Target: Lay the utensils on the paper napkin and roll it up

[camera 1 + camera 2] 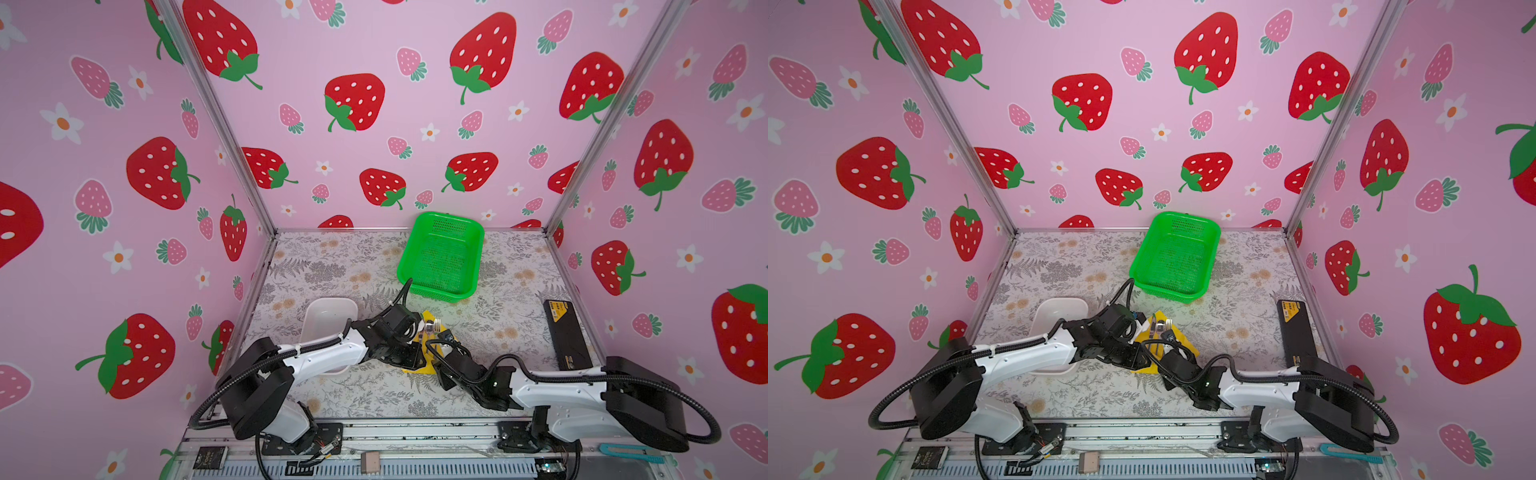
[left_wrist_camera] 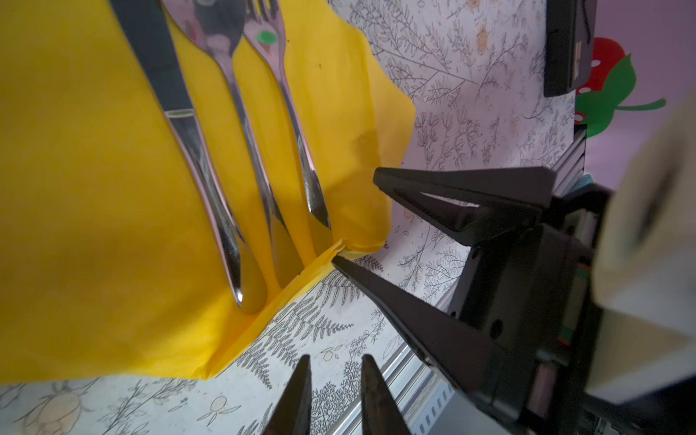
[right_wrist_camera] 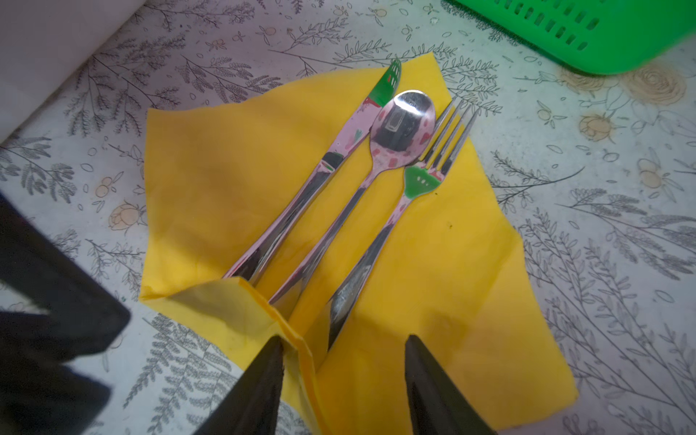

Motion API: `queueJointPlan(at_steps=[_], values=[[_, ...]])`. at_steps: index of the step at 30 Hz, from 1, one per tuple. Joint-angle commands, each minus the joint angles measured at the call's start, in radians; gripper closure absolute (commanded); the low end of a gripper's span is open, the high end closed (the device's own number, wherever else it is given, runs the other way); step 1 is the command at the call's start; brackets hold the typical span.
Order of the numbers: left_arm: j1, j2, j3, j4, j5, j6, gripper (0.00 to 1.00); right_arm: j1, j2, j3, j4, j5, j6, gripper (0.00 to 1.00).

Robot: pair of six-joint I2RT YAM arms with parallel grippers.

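The bright yellow square paper napkin (image 3: 211,180) lies on the floral tabletop (image 3: 602,188), at 6 o'clock from the green mesh plastic basket (image 1: 440,257). The slim, shiny silver utensils (image 3: 405,124) lie side by side on it. The right tool (image 3: 341,346) stands wide, with one fingertip touching the napkin's upturned corner. The left tool (image 2: 337,359) stands narrow and empty.

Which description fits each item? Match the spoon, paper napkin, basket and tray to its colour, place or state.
Items:
1 spoon
2 paper napkin
3 basket
4 tray

Descriptions:
A green mesh
B lying between knife and fork
C white
D yellow, one corner folded over

Pairs: 1-B, 2-D, 3-A, 4-C
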Motion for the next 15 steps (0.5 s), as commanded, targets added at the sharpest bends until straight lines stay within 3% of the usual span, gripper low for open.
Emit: queueJointPlan(at_steps=[1,15], values=[[-0.008,0.052,0.057,0.009,-0.032,-0.031,0.78,-0.009,-0.012,-0.008,-0.031,-0.012,0.034,0.48],[-0.008,0.158,0.082,-0.051,-0.136,-0.094,0.80,-0.031,-0.075,-0.003,-0.064,-0.079,0.141,0.52]])
